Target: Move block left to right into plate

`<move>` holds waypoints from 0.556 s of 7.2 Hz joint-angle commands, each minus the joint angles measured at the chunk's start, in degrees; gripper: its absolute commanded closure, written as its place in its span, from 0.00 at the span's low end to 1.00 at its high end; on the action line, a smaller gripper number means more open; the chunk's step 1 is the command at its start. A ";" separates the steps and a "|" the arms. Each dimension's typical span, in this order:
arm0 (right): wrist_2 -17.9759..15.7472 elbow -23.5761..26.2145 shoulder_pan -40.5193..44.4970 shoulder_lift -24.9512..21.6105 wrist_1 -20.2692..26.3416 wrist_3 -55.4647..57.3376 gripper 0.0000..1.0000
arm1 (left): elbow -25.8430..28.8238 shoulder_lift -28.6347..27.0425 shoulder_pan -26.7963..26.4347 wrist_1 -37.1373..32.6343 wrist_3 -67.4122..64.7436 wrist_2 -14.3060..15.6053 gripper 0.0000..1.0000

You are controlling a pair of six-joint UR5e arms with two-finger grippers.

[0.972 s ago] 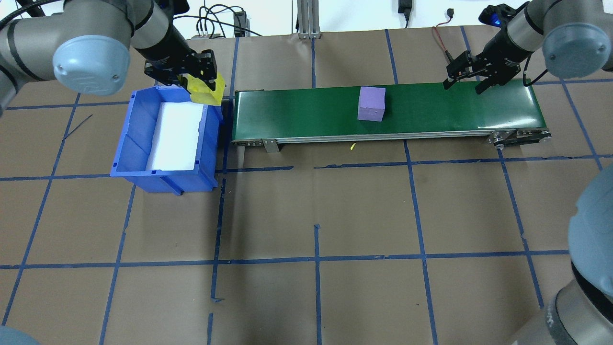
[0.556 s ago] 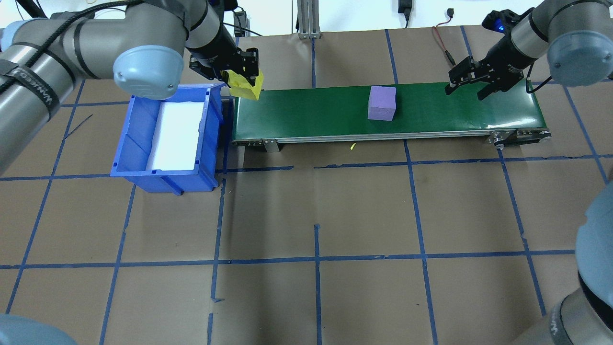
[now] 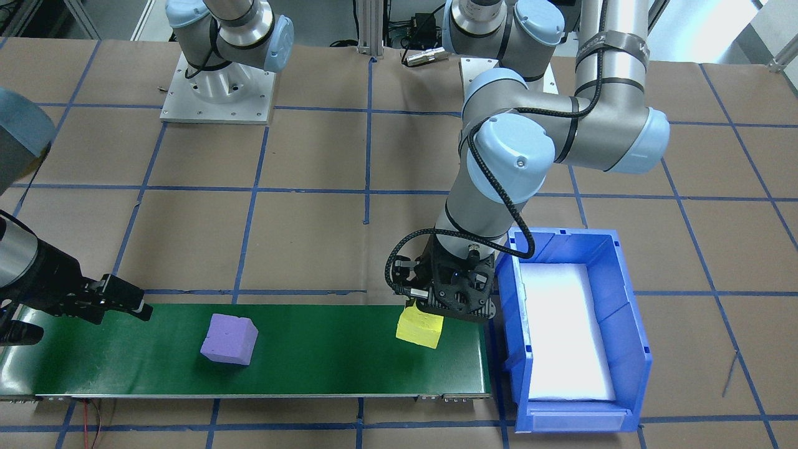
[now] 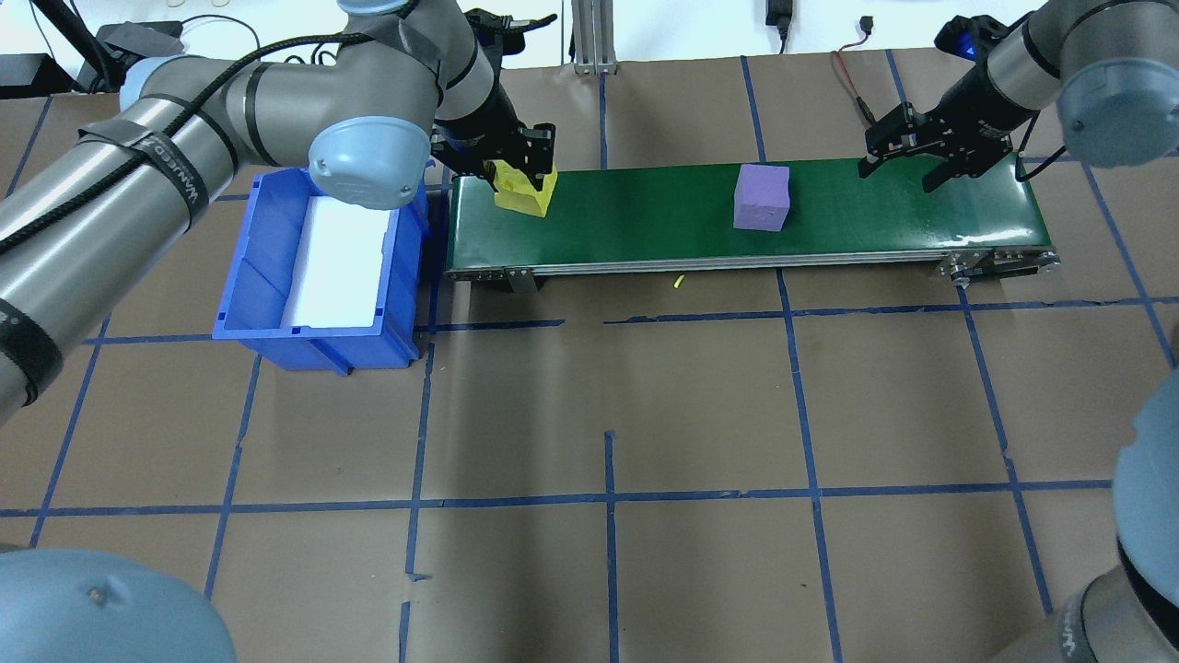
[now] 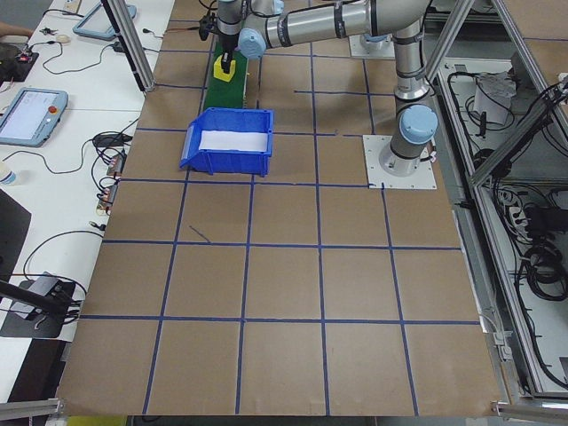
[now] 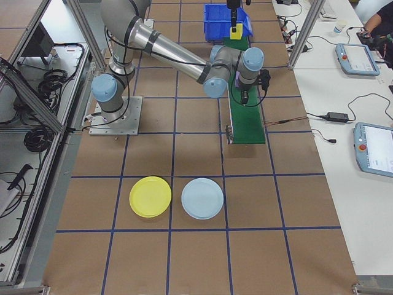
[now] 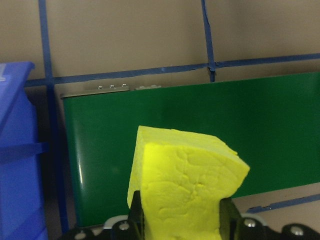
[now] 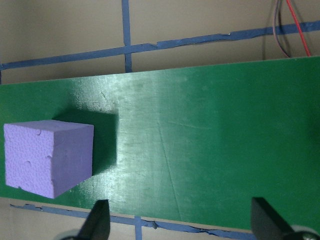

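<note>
Across the counter in the front-facing view, the left gripper (image 3: 436, 312) is clamping a yellow block (image 3: 420, 327) over the conveyor belt (image 3: 312, 362), at the end just beside the blue bin (image 3: 629, 324); the block's lower edge is still well above the belt, so it wants lowering flat before the fingers let go. The purple block (image 3: 229, 338) is lying further along, near the right gripper (image 3: 93, 312).

From overhead, the right gripper is hanging with its fingers spread over the far right end of the belt, well placed to straddle the purple block squarely when it comes within reach.

At the right-end camera, the yellow plate (image 6: 150, 196) is resting on the counter beside a pale blue plate (image 6: 202, 198), well apart from the belt's end.

Seen by the left wrist camera, the fingers are pinching the yellow block's lower sides, with the block tilting slightly.

Seen by the right wrist camera, both fingertips are showing wide apart, with nothing between them.
</note>
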 commanded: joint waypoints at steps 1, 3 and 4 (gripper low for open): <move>0.22 -0.43 0.04 0.41 -1.06 3.05 0.00 | -2.19 -2.15 -0.36 2.74 0.30 0.27 0.67; 0.05 -0.87 0.12 1.46 -1.07 4.56 0.01 | -2.28 -4.35 -0.36 6.16 0.30 0.45 0.62; 0.05 -1.22 0.73 2.34 -1.16 10.40 0.01 | -2.28 -4.62 -0.27 6.44 0.30 0.45 0.60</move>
